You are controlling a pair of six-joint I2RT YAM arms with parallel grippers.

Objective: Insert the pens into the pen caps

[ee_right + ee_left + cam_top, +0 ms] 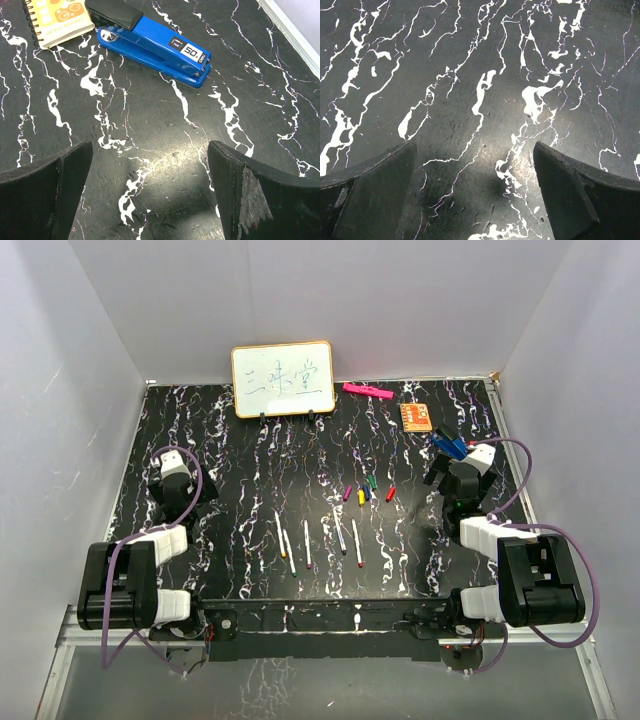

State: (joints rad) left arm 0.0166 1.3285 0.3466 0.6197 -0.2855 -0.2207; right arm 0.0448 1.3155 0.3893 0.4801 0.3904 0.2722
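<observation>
Nearest the lenses, the left pincer [474,147] gapes wide over bare black, white-veined tabletop [470,75]. The right pincer [150,147], equally wide and empty, hangs near a blue metal stapler [155,47]. Five thin white marker pens [307,543] lie side by side at mid-tabletop, with five tiny coloured plastic caps [361,496] clustered just beyond. None is capped. Best start: lift one pen mid-barrel, grip its colour-matched cap squarely, and align before pushing.
</observation>
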